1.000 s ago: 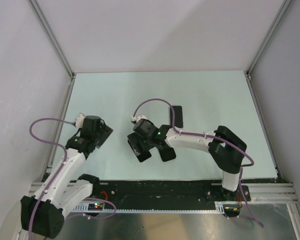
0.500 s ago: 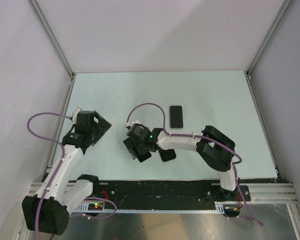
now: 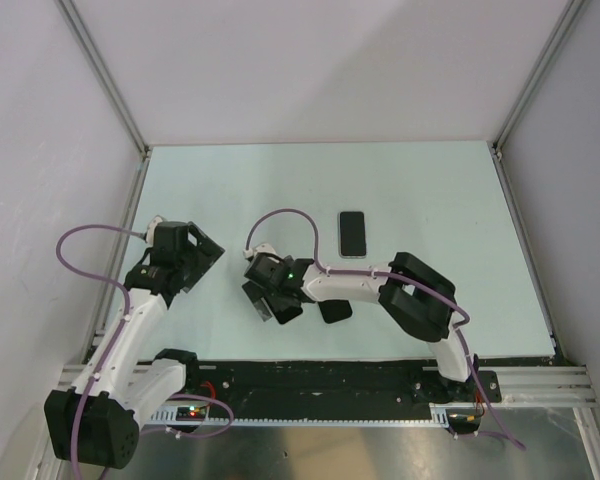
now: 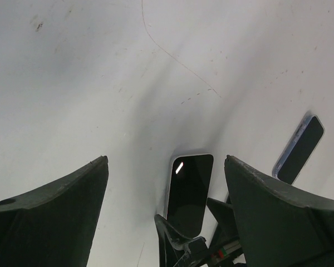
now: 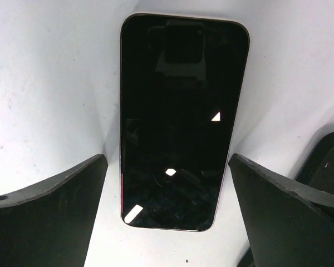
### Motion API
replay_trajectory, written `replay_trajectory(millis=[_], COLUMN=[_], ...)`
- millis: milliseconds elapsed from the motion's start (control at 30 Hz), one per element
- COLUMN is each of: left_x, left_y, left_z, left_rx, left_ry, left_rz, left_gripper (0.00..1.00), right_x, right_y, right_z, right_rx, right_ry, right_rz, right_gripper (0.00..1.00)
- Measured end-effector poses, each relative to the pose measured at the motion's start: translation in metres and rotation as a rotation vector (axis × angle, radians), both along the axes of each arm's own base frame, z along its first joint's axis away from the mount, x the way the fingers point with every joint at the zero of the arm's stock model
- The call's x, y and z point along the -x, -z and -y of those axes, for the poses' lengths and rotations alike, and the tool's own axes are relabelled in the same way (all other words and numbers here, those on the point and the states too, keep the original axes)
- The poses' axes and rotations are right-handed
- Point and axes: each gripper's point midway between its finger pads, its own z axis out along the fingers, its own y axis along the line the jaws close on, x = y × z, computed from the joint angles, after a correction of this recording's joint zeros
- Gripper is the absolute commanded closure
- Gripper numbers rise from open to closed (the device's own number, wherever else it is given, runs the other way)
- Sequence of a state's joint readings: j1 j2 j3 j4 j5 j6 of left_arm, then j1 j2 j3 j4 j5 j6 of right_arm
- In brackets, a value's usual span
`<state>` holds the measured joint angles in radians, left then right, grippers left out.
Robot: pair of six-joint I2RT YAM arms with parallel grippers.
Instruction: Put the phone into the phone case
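Observation:
The phone [image 5: 181,119], black screen up with a pale rim, lies flat on the table. My right gripper [image 5: 168,158] hangs over its near end, open, one finger on each side and neither touching. In the top view the right gripper [image 3: 268,298] hides part of the phone. The left wrist view shows the phone [image 4: 189,189] ahead, with the right gripper's fingers at its near end. My left gripper [image 4: 166,161] is open and empty, off to the left [image 3: 200,255]. A dark slab with a pale lavender rim, apparently the phone case [image 3: 352,233] [image 4: 299,149], lies further back.
A black rounded object [image 3: 333,310] sits partly under the right forearm; it also shows at the right edge of the right wrist view [image 5: 328,161]. White walls and metal posts close in the pale green table [image 3: 430,200] on three sides.
My left gripper has opened wider but hardly moved. The right gripper has come down closer to the table.

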<state>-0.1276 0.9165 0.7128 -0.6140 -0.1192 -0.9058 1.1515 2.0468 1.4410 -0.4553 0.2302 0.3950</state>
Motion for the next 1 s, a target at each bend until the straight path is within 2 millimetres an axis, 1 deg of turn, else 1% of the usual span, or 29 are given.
replay_trajectory(millis=[300, 567, 1000], left_x=[0.0002, 0.0003, 0.0005], left_y=[-0.0002, -0.0006, -0.0018], left_z=[0.0002, 0.0001, 0.0002], left_rx=[0.001, 0.002, 0.003], left_ry=[0.000, 0.000, 0.001], left_rz=[0.000, 0.002, 0.006], left_gripper=[0.11, 0.11, 0.11], right_x=[-0.0003, -0.0016, -0.0063], right_y=[-0.0002, -0.0019, -0.0083], right_z=[-0.0015, 0.0010, 0.0082], right_rx=[0.026, 0.044, 0.091], right_ry=[0.018, 0.034, 0.051], right_rz=[0.028, 0.050, 0.079], right_gripper=[0.04, 0.05, 0.01])
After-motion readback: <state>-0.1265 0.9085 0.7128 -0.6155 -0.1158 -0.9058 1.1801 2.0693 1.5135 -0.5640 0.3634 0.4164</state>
